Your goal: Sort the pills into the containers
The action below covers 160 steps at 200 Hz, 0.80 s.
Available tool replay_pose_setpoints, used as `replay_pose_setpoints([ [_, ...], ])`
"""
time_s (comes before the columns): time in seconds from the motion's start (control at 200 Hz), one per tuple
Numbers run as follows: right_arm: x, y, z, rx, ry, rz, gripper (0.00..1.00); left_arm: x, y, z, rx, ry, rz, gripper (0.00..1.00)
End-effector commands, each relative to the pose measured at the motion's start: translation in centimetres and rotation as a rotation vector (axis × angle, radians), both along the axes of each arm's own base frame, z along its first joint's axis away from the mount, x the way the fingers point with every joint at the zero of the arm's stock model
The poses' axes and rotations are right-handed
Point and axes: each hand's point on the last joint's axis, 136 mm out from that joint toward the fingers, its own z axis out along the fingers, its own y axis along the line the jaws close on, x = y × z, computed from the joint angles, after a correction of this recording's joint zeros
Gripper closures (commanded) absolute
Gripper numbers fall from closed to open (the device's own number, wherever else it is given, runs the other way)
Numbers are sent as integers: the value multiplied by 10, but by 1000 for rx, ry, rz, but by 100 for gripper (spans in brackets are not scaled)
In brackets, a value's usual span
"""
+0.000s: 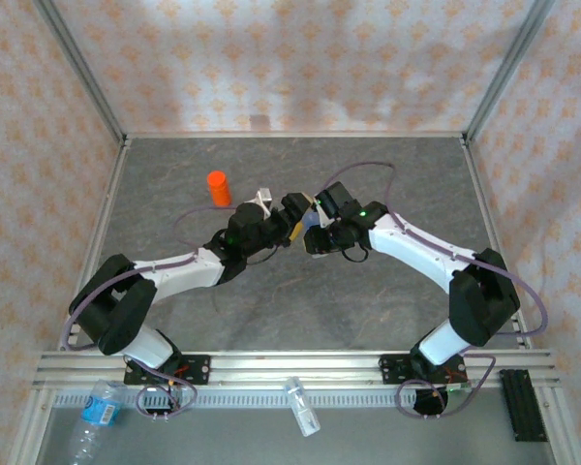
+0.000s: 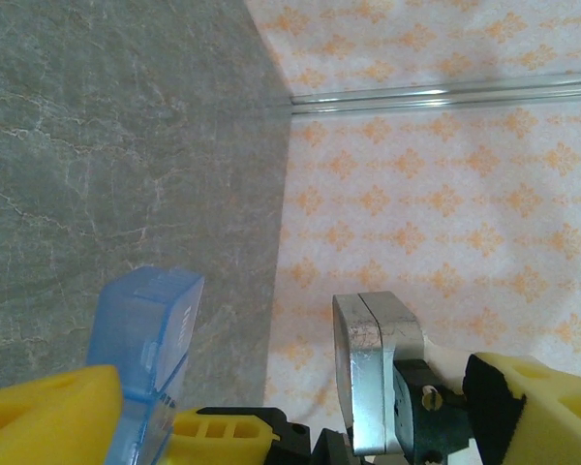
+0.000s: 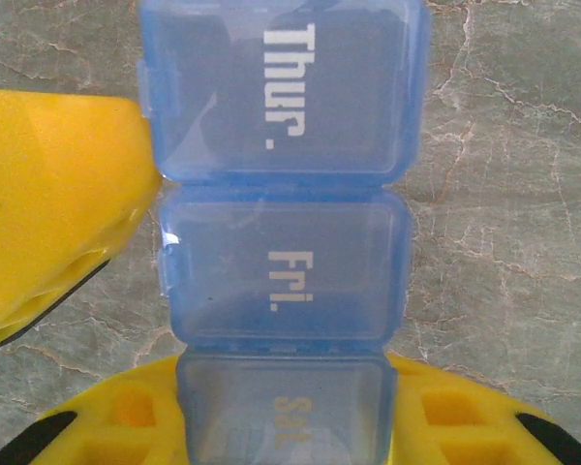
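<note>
The pill organizer [image 3: 286,281] is a strip of translucent blue plastic, its square compartments set in a row, each under its own snap lid with a day printed in white. In the right wrist view the nearest lid reads "Sat", the next "Fri." and the farthest "Thur.". All three lids lie shut, and I cannot tell whether anything is inside.

Its long axis runs straight away from the right tool [image 3: 286,417], lids facing that camera, with the grey marbled worktop [image 3: 504,242] behind it. The right tool is clamped on the "Sat" end, one yellow finger on each side.

The left tool [image 2: 290,417] stands wide. One of its yellow fingers [image 3: 48,194] touches the strip's side edge where "Thur." meets "Fri.". In the left wrist view the organizer [image 2: 145,339] rises just beside that finger, with the other finger well apart from it.

From above, the organizer [image 1: 312,222] sits where the two tools meet, to the right of the orange vial [image 1: 218,187] and a little nearer the arm bases. The left tool [image 1: 292,218] lies between the vial and the strip, and the right tool [image 1: 318,231] is on the strip's far side from the vial.
</note>
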Motion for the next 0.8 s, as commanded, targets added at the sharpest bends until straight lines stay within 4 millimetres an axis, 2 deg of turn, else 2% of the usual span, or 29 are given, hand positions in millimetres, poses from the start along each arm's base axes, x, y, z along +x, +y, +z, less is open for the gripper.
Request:
replay_pose_setpoints([
  [0.0, 2, -3, 9, 14, -27, -15, 68, 4, -7, 21, -36, -47, -8, 8],
  [0.365, 2, -4, -5, -3, -10, -17, 68, 4, -17, 52, -93, -90, -25, 8],
  [0.525, 3, -3, -12, -13, 1, -13, 68, 0, -24, 74, -146, -125, -43, 8],
  [0.656, 3, -4, -20, -26, 11, -16, 68, -2, -19, 96, -174, -176, -27, 8],
  [0.796, 2, -6, -25, -31, 16, -21, 68, -5, -7, 111, -142, -220, 7, 8],
])
